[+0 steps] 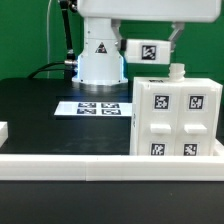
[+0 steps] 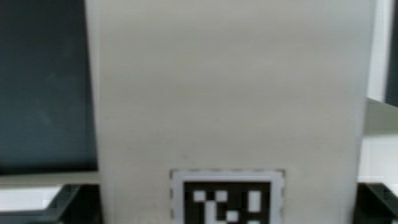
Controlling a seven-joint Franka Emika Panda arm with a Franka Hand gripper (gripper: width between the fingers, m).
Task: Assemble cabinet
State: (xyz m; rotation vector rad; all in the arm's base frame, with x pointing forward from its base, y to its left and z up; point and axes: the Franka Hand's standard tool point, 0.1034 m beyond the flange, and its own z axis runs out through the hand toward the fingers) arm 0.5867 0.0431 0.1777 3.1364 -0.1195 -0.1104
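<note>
The cabinet body, a large white box with several square black-and-white tags on its front, stands at the exterior view's right, with a small white peg sticking up from its top. My gripper hangs just above it and is shut on a white block that carries one tag on its top and one on its front. The block is in the air, its length running front to back in the exterior view. In the wrist view the block fills the middle with its top tag between my dark fingers. My gripper grips its sides.
The marker board lies flat on the black table in front of the robot base. A long low white border rail runs along the front. A small white part shows at the left edge.
</note>
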